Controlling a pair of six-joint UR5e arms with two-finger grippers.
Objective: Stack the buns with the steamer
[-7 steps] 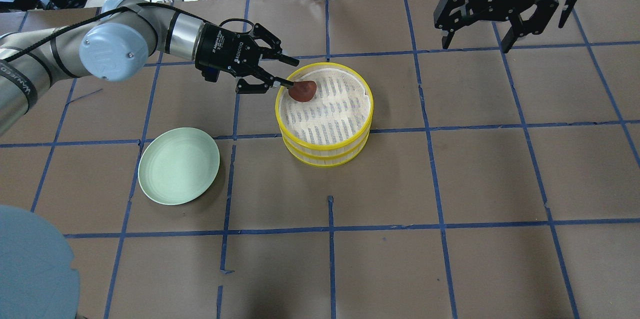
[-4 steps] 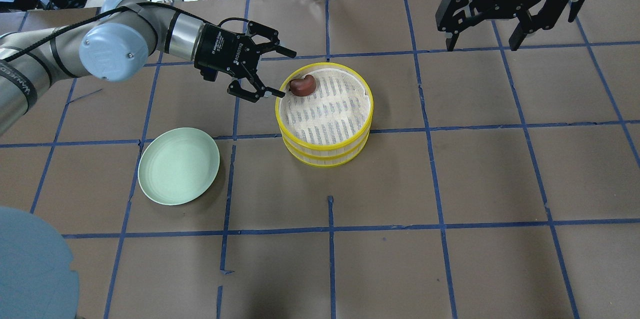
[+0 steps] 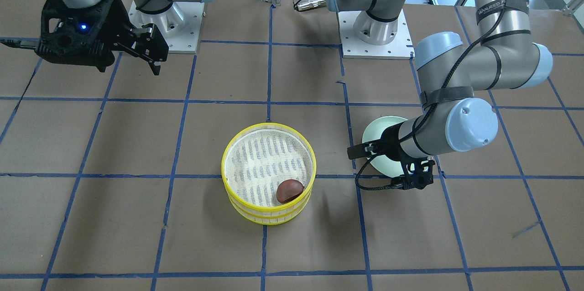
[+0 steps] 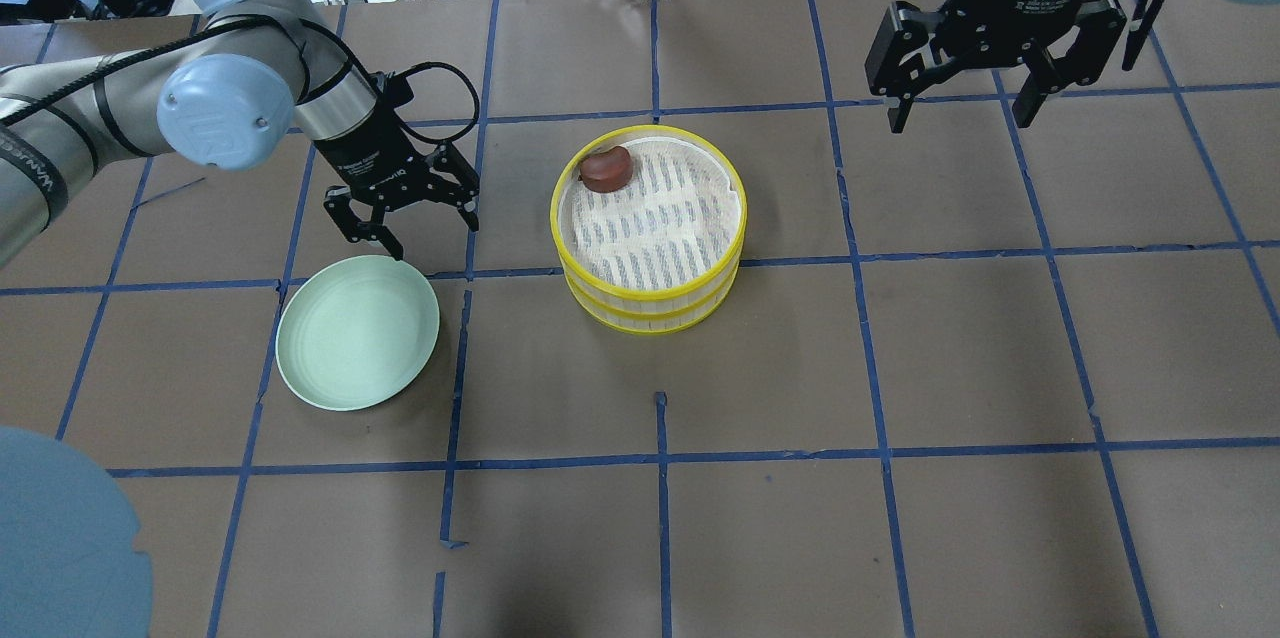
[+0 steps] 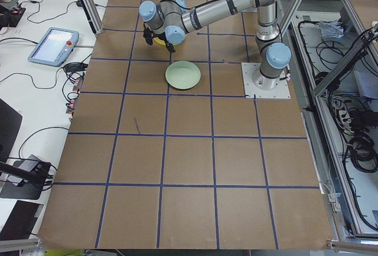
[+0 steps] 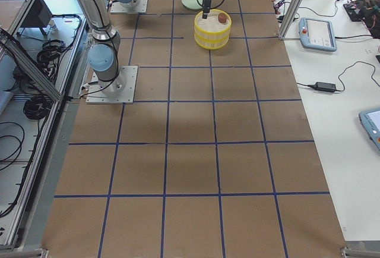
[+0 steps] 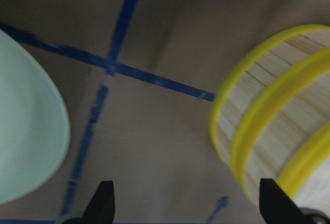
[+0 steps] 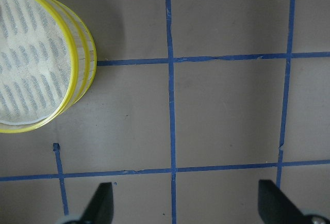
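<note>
Brown taped table bears steamer with red-brown bun inside; left pincer and right pincer spread wide.

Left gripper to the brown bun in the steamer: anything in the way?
Nothing covers the brown bun; it lies in the open top tray of the steamer, close to the rim on the left gripper's side. Only that yellow rim stands between them on a sideways path. From above, nothing visible blocks it.
</note>
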